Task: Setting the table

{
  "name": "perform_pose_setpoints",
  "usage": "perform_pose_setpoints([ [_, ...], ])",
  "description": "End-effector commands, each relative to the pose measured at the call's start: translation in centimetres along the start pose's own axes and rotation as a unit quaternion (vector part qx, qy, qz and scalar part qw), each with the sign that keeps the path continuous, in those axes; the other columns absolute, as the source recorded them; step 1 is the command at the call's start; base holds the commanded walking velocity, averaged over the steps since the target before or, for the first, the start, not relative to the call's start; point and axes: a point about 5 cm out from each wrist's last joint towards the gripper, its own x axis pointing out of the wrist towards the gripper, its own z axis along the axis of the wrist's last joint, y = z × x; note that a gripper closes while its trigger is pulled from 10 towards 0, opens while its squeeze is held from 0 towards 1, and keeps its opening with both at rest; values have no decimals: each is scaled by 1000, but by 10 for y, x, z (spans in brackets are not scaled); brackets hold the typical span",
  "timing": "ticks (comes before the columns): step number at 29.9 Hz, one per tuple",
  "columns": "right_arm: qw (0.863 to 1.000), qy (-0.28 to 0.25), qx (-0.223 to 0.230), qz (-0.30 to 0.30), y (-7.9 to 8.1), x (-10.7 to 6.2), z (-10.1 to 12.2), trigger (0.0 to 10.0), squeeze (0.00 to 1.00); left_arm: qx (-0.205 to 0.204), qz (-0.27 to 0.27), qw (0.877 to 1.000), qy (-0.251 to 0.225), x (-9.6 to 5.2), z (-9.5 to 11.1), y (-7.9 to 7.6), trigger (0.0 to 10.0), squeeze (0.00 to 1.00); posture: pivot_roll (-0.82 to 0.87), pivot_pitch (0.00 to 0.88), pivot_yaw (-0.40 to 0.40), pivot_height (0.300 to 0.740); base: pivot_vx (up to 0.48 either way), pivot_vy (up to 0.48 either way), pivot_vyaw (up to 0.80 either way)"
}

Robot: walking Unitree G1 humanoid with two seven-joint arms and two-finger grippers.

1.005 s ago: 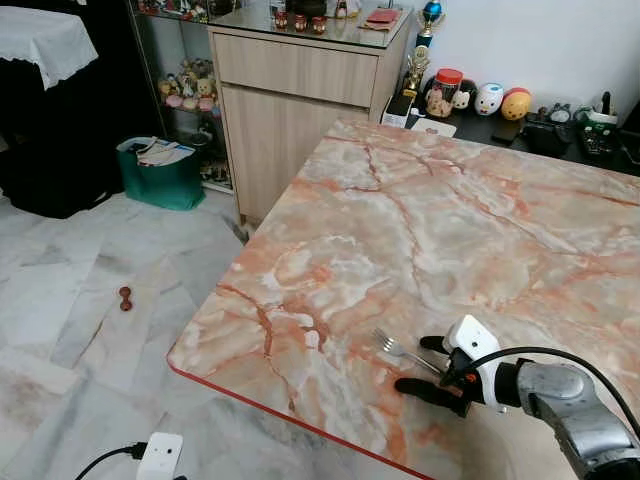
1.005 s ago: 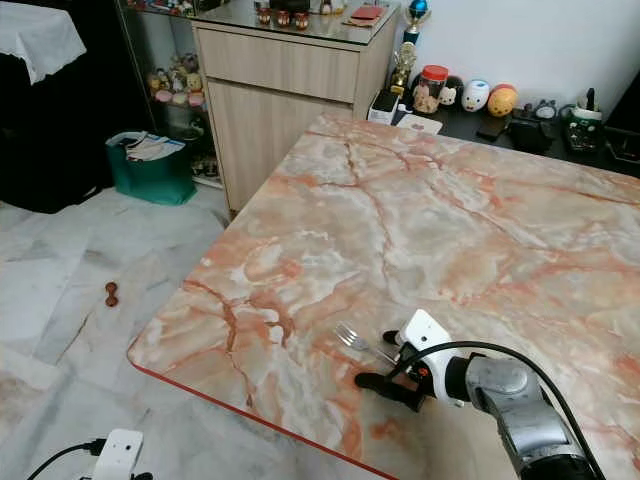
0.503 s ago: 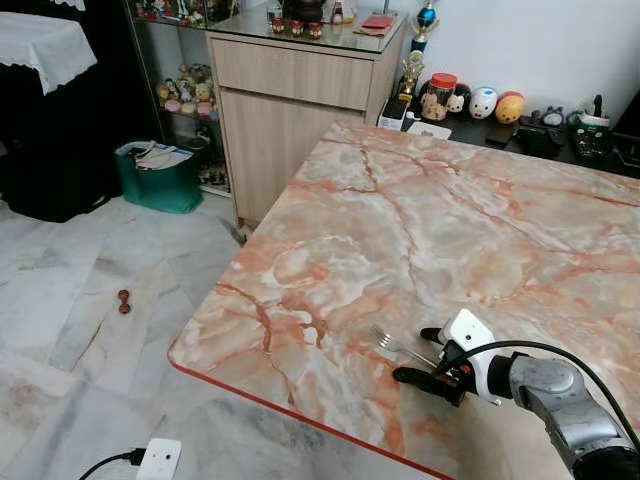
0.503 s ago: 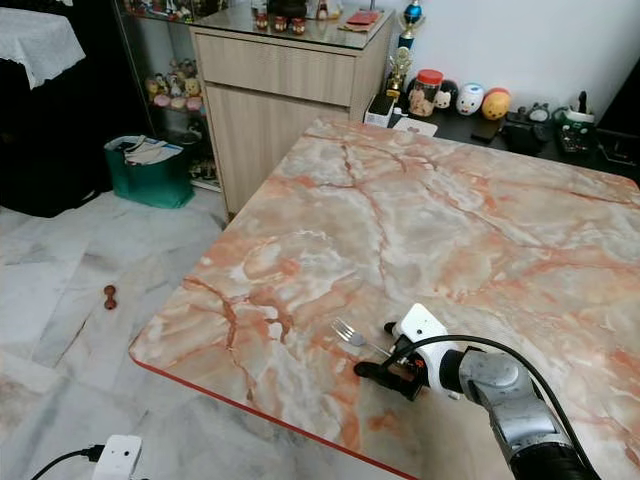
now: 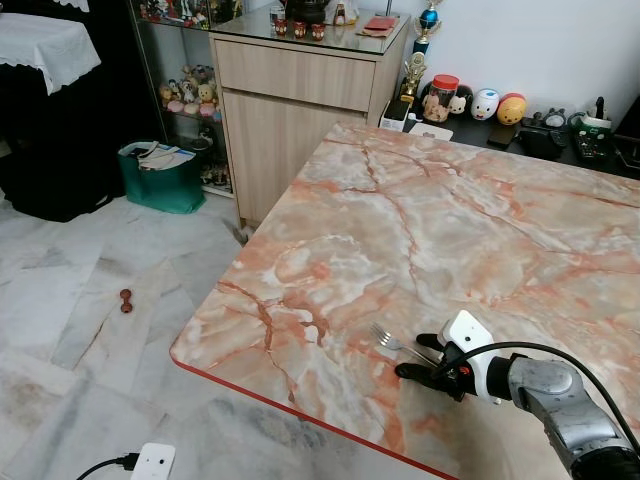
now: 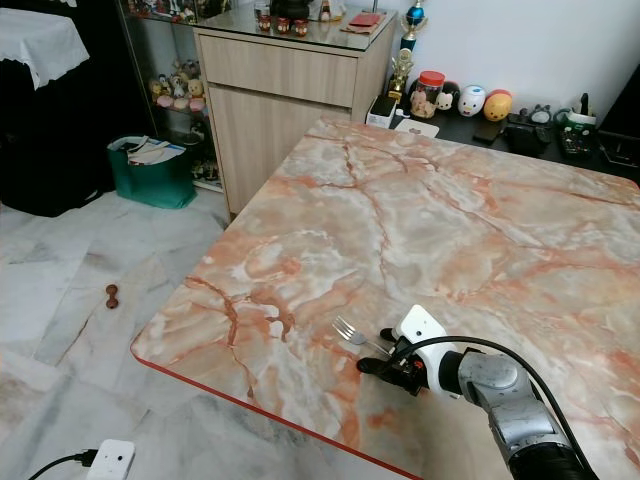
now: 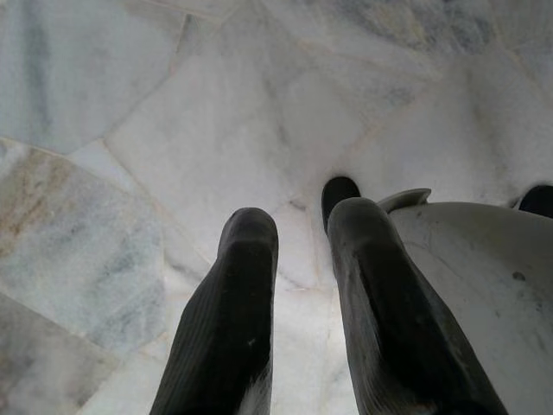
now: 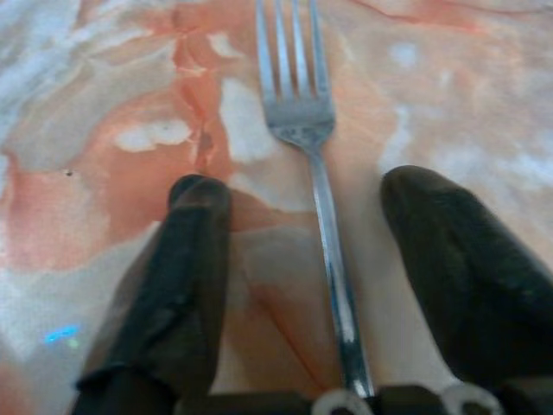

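Fork (image 8: 304, 121) lies flat on the marble table (image 5: 420, 230), near the table's front edge, tines pointing away from the right gripper (image 5: 425, 357). That gripper rests low at the tabletop with fingers (image 8: 186, 259) spread either side of the handle, not clamped; contact with the handle's end looks likely but is unclear. Left gripper (image 7: 298, 285) hangs over the pale tiled floor (image 7: 130, 130), fingers slightly parted, empty.
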Motion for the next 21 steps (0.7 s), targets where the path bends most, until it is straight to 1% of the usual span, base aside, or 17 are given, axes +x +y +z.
perform_pose_setpoints([
  [1,1000,15,3,-19,-6,-4,-3,0,0,-2,-4,1000,10,-1,-6,0,10000,0,83,0,-32,727,0,0,0],
  [14,999,28,-3,-17,-5,-2,-6,0,0,-3,-5,1000,13,-2,-10,4,10000,0,86,0,-31,727,0,0,0],
  [21,999,36,-8,-9,-1,1,-8,0,0,-3,-9,1000,12,-2,-9,1,10000,0,88,0,-32,727,0,0,0],
])
